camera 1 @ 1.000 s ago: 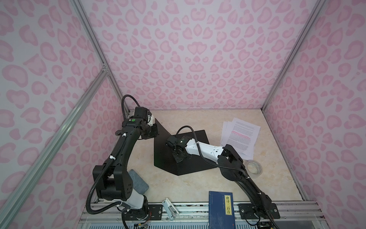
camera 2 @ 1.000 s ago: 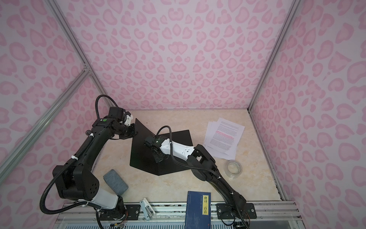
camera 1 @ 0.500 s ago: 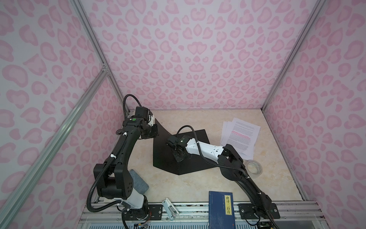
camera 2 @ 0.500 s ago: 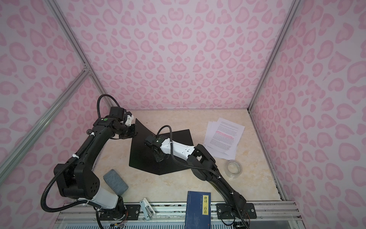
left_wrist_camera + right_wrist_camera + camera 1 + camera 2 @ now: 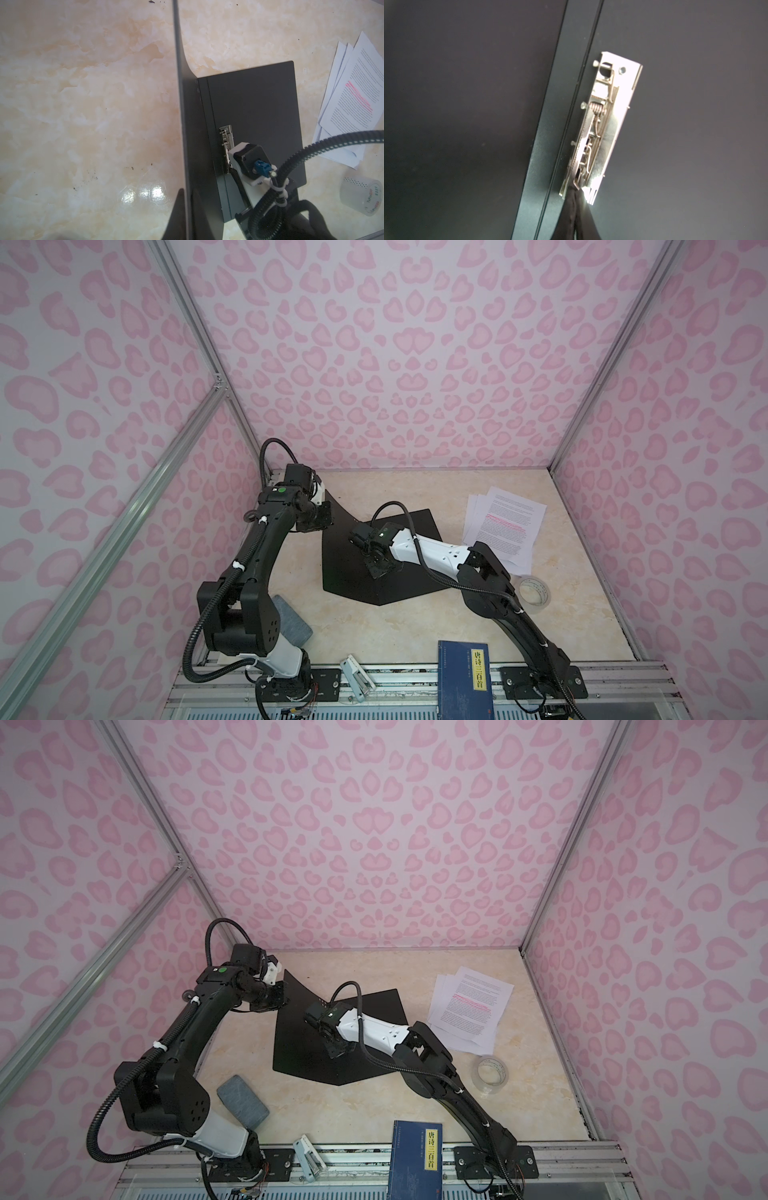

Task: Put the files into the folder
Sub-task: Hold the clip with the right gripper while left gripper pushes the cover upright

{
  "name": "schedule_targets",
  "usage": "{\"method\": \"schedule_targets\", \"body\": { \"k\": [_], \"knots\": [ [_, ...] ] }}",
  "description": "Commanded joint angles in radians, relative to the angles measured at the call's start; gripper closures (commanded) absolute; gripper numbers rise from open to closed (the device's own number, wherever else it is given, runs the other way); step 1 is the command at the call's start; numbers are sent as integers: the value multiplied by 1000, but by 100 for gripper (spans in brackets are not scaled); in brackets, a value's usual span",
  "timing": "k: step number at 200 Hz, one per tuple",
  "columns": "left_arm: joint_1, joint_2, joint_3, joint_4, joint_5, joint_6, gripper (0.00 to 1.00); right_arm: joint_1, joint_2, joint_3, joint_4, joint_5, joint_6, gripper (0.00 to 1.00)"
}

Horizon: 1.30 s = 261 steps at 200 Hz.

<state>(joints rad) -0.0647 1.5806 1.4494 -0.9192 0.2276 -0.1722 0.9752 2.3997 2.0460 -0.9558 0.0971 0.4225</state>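
Black inner faces of the open folder [image 5: 345, 572] lie on the marble table [image 5: 374, 635]. Its cover stands raised at ten o'clock, pinched at the edge by your left gripper [image 5: 187, 199]. Your right gripper [image 5: 575, 197] is pressed together, tips touching one end of the metal spine clip [image 5: 604, 124]; whether they nip its lever cannot be told. The files [image 5: 505, 522] lie fanned at two o'clock of the folder, well apart from it, none inside. Risks, as judged: the thin cover may slip from the pinch and drop onto the clip and your right gripper; the sprung clip may snap if the tips slide off; a sideways pull by either arm may drag the light folder over the smooth table; the tape roll [image 5: 534, 593], just beside the files, may obstruct a reach for them
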Motion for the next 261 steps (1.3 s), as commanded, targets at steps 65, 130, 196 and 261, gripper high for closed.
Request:
{"method": "schedule_targets", "body": {
  "k": [65,130,196,261],
  "knots": [
    [-3,4,-1,-95,-10,43,97,-8,12,0,-31,54,-10,93],
    [-2,15,9,-94,-1,42,97,-1,2,38,-38,36,-28,91],
    [-3,25,32,-102,8,41,97,30,-36,48,-64,69,-23,85],
    [-3,29,41,-107,19,36,97,42,-39,20,-67,30,-10,85]
  ]
}}
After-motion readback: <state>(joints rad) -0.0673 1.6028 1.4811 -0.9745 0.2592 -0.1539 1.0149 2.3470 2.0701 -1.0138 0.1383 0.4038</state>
